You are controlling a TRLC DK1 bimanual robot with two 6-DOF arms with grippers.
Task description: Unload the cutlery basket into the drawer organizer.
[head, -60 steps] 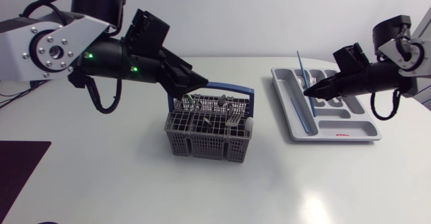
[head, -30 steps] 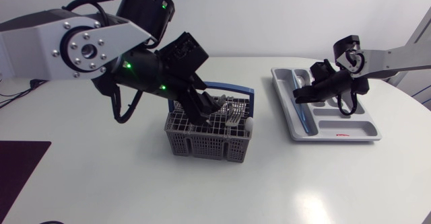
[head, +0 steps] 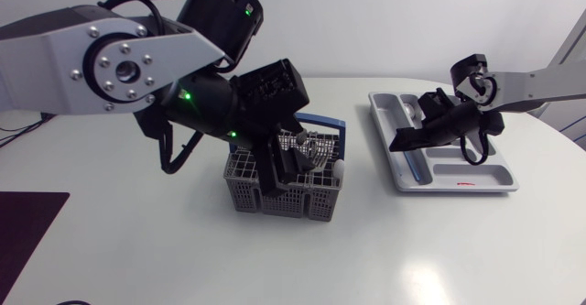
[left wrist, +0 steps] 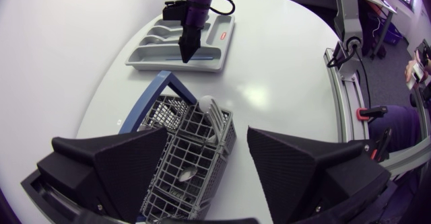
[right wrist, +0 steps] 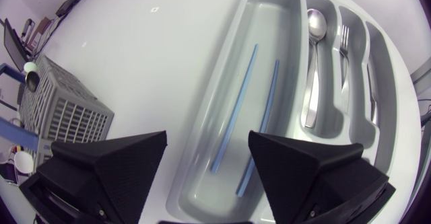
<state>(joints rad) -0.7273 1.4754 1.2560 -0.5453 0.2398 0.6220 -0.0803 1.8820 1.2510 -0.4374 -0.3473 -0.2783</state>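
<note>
Though apart, sticks [right wrist: 234, 107] lengthwise in organizer [right wrist: 214, 126]

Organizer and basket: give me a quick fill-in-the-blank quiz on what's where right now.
1. The organizer's long compartment holds ___ blue sticks.
2. The spoon lies in the compartment beside them, and the compartment after that holds a ___.
3. The left gripper hangs with its fingers open over the ___.
4. The right gripper is above the organizer, empty, its fingers ___.

Missing words: two; fork; basket; open.
</note>
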